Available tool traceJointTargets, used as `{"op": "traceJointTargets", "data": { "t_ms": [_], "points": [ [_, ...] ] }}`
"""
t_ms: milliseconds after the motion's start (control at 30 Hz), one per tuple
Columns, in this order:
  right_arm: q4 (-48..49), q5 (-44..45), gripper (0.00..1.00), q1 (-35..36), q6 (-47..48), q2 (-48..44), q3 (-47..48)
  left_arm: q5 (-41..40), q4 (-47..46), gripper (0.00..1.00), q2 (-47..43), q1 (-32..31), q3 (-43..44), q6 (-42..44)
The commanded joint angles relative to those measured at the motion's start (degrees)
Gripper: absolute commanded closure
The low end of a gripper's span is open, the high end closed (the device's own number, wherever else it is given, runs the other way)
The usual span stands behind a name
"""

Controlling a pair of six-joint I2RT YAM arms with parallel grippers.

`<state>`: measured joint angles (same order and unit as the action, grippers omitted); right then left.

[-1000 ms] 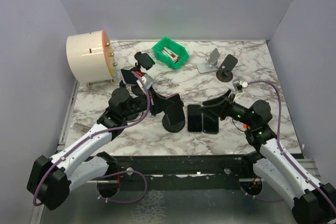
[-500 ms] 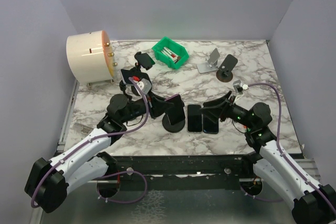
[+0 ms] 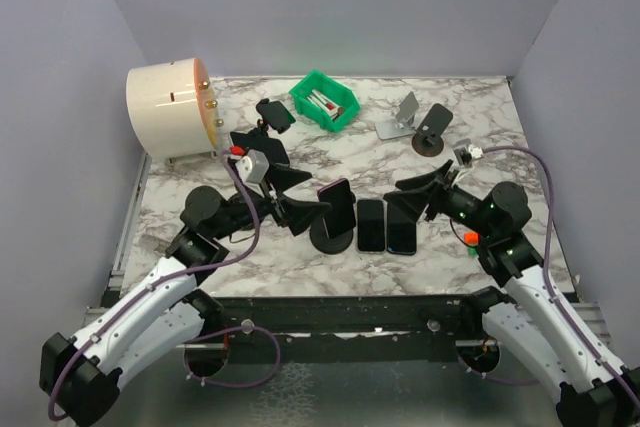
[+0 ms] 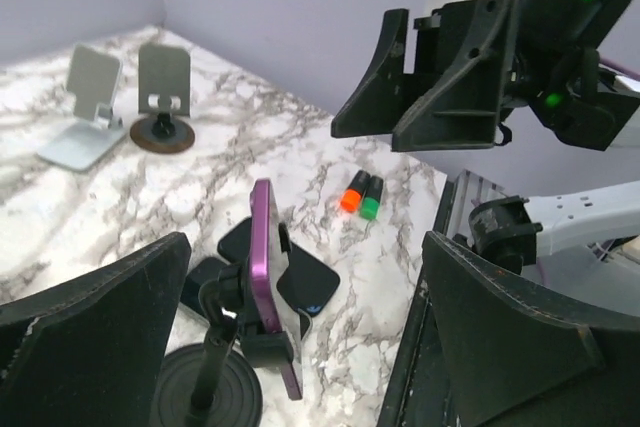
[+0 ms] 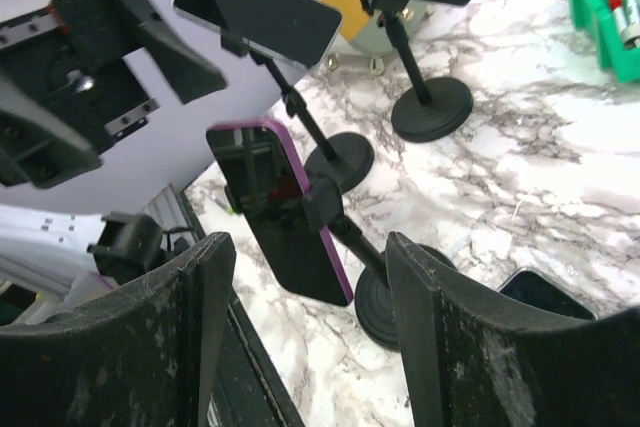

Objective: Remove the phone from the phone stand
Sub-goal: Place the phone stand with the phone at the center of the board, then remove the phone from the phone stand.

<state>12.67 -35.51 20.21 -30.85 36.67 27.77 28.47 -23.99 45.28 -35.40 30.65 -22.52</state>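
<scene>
The phone [image 3: 337, 205] sits on the phone stand [image 3: 331, 239], left of two flat phones [image 3: 371, 225].

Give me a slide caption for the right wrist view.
Open right gripper faces the purple phone clamped on its black stand.

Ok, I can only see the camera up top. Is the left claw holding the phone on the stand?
Observer: No. Its wrist camera shows the left claw wide open, with the phone standing out in front of it, untouched.
Operator: What keeps the phone up there?
Observer: The right wrist camera shows a black clip on the stand pinching the phone's long edges about halfway along.
Operator: Is the right claw touching it?
Observer: No. The right claw is open too, and its camera shows a gap between it and the phone.
</scene>
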Motion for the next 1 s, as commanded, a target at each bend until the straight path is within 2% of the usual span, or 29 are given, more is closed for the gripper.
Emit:
{"op": "traceJointTargets", "data": {
  "t_ms": [0, 133, 233, 433, 500, 567, 700, 867, 933, 967],
  "points": [
    [-10.2, 6.2, 0.33, 0.3, 5.4, 2.4, 8.5, -1.6, 5.2, 0.01, -6.5, -0.4, 3.9, 3.2],
    [-15.8, 11.0, 0.36, 1.1, 9.2, 8.1, 17.2, -10.3, 11.5, 0.01, -10.2, -0.4, 6.9, 3.8],
    [-19.9, 19.2, 0.39, 5.4, 13.0, 13.1, 24.8, -15.0, 15.0, 0.01, -10.8, -0.4, 10.8, 2.5],
    [-28.0, 46.0, 0.40, 24.3, 23.0, 25.3, 43.5, -18.2, 19.5, 0.01, -11.7, -0.4, 16.2, 2.0],
    [-28.7, 58.5, 0.39, 32.0, 26.6, 28.7, 46.4, -20.1, 19.8, 0.01, -13.0, -0.4, 16.0, 2.0],
    [-28.3, 66.6, 0.35, 36.1, 26.9, 30.4, 46.1, -22.4, 19.7, 0.01, -14.8, -0.3, 15.2, 1.1],
    [-22.2, 68.1, 0.25, 36.5, 18.6, 26.6, 37.0, -22.5, 20.1, 0.01, -18.8, -0.3, 12.6, 0.8],
    [-19.0, 57.6, 0.15, 36.5, 15.5, 17.9, 27.2, -21.5, 21.0, 0.01, -23.6, -0.4, 7.6, -1.1],
    [-20.8, 54.9, 0.02, 36.5, 16.0, 16.0, 26.4, -20.7, 20.8, 0.01, -24.9, -0.4, 6.0, -2.8],
    [-22.3, 54.0, 0.00, 36.5, 16.0, 15.5, 26.5, -20.7, 21.1, 0.01, -25.3, -0.3, 5.3, -3.3]
  ]
}}
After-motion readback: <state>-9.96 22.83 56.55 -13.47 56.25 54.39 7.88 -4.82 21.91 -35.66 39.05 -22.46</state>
